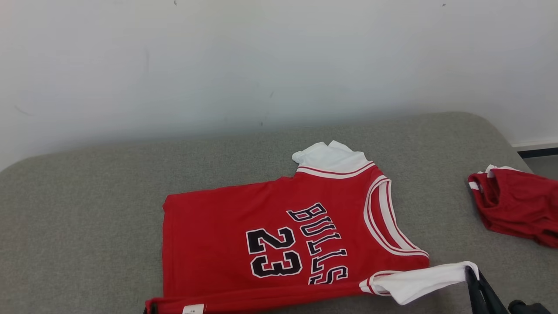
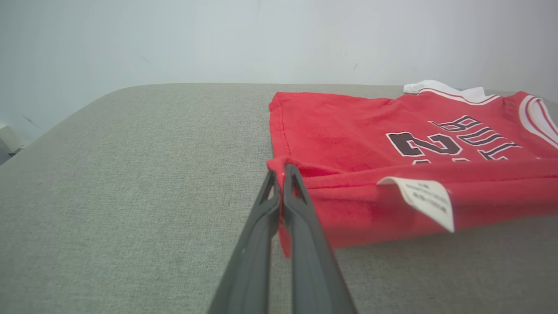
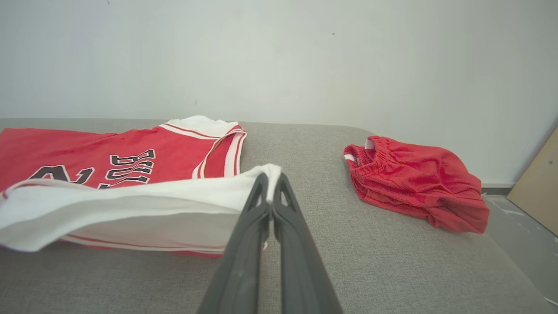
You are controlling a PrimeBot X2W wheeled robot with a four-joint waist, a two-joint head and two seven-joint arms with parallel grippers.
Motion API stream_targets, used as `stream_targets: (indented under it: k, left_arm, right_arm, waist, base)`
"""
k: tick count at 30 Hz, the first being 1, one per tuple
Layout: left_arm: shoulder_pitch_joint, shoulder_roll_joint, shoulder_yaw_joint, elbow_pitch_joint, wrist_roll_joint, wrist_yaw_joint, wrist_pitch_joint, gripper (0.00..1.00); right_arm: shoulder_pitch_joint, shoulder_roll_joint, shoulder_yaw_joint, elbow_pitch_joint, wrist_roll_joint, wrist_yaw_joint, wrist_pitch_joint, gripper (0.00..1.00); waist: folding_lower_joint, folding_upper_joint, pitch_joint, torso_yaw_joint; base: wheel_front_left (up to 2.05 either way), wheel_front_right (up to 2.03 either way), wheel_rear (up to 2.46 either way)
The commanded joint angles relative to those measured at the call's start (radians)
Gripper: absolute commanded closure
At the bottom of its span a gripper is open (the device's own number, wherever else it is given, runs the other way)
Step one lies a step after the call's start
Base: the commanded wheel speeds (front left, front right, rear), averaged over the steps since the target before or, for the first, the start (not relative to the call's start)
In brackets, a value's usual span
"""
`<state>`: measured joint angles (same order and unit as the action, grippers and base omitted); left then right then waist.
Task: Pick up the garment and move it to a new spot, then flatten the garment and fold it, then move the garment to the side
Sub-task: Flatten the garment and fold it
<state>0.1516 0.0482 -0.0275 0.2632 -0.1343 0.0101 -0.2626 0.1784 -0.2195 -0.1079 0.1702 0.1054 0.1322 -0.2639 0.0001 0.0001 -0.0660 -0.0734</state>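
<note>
A red jersey (image 1: 218, 235) lies on a grey fabric surface (image 1: 87, 209), across the middle and lower part of the head view. Its "BULLS 23" print faces up and is turned sideways, with the neck end toward the right. At the lower left of that frame, the near hem of the jersey is rolled up along the bottom edge. In the left wrist view the left hand (image 2: 281, 172) is closed tight on the red hem corner at mid-frame. A white label (image 2: 429, 200) hangs from the rolled edge to its right. At the lower right of the head view, the right hand (image 1: 473, 272) is clamped on the end of a white sleeve (image 1: 427, 279), which is stretched out and held a little above the surface. At the right edge, red shorts (image 1: 516, 205) lie crumpled, well apart from the jersey. A pale wall (image 1: 261, 65) runs across the top.
</note>
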Motion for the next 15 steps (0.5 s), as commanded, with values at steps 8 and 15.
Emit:
stream_targets:
  k: [8, 15]
  left_arm:
    - [-0.122, 0.004, -0.007, 0.081, 0.036, -0.042, -0.003, 1.00]
    - [-0.181, 0.003, -0.008, 0.126, 0.048, -0.037, -0.003, 1.00]
  right_arm:
    - [-0.121, 0.014, 0.045, 0.127, -0.016, -0.003, 0.001, 1.00]
    - [-0.231, 0.024, 0.048, 0.221, -0.037, -0.003, 0.001, 1.00]
  waist:
    - [-0.0001, -0.0001, 0.049, 0.023]
    - [-0.0001, -0.0001, 0.090, 0.038]
  base:
    - [0.00, 0.00, 0.00]
    - [0.00, 0.00, 0.00]
